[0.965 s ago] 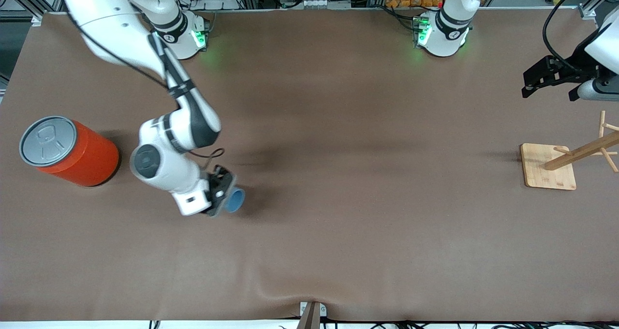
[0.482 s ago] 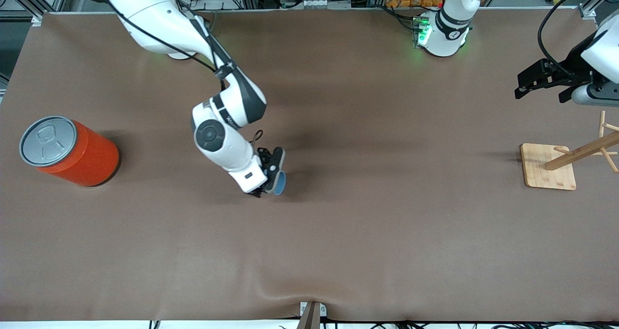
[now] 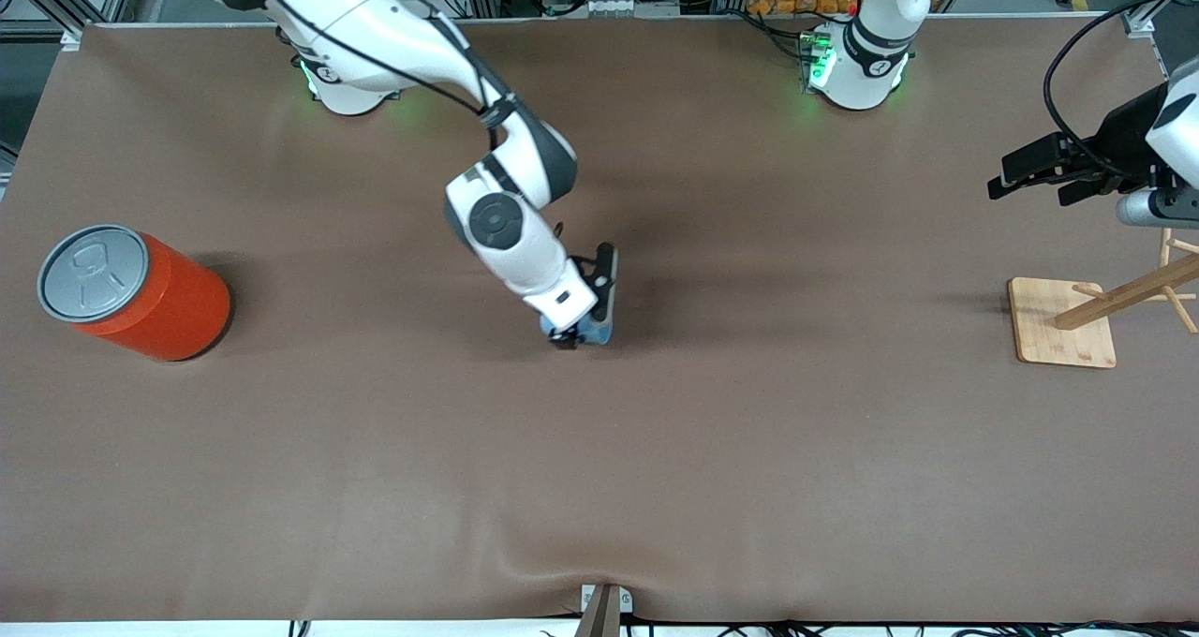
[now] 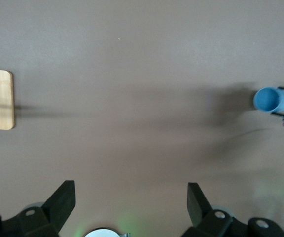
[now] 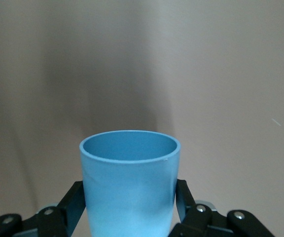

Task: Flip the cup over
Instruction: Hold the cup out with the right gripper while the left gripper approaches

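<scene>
Big table point(image 3: 749, 450) under a brown cloth, a bit wrinkled along the edge nearest the front camera, with metal framing and cables past the arm bases. Orange can point(image 3: 140, 292) with a grey lid parked at the right arm's end; wooden rack point(image 3: 1091, 314) on a square base at the left arm's end. Right gripper point(image 3: 583, 323) over the middle of the table, clamped on the cup point(image 3: 594, 334) — barely a sliver of blue showing from the front camera. Way clearer in the right wrist view: cup point(image 5: 128, 187) pinched between both fingers point(image 5: 73, 205), open mouth facing away from the wrist. Left gripper point(image 3: 1035, 173) waiting up in the air near the rack, fingers point(image 4: 60, 202) spread wide — cup point(image 4: 272, 99) also visible from there.
</scene>
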